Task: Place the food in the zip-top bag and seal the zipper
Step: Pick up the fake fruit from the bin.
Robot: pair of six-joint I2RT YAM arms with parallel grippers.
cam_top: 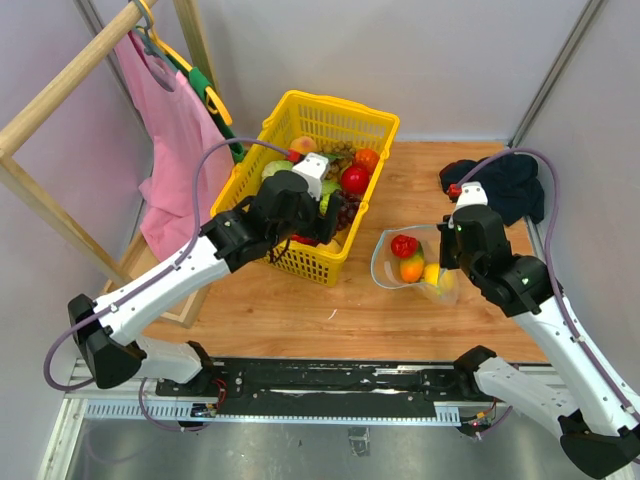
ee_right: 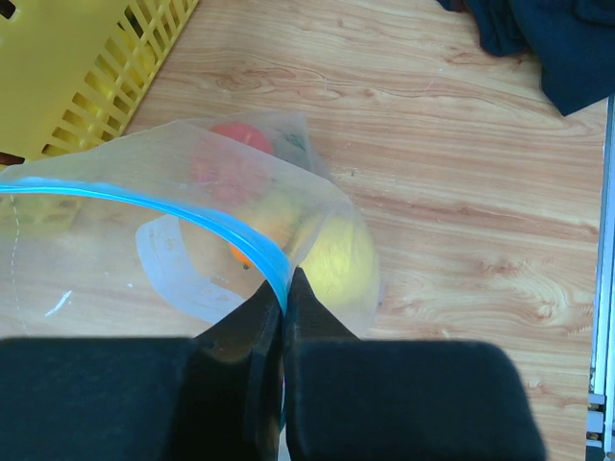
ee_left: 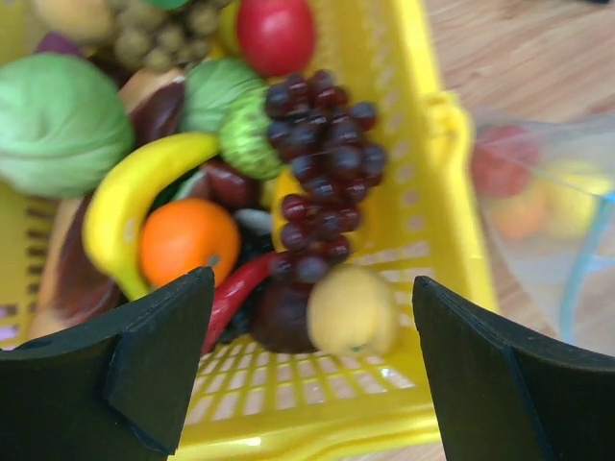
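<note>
Pinching the thin zipper [ee_right: 144, 199], the right gripper [ee_right: 285, 288] is risking a slip while the left gripper [ee_left: 312, 288] is hovering open above grapes [ee_left: 322, 163].

The left gripper [ee_left: 312, 293], fingers spread wide, hangs over the near end of the yellow basket [cam_top: 330, 104], where fruit [ee_left: 187, 240] is packed tight with hardly a gap. The basket's side wall stands between that fruit and the zip-top bag [cam_top: 392, 268], whose open mouth the right gripper [ee_right: 285, 300] pinches. Bare surface [cam_top: 300, 315] lies before the basket. A dark cloth [cam_top: 505, 185] fills the far right corner.
</note>
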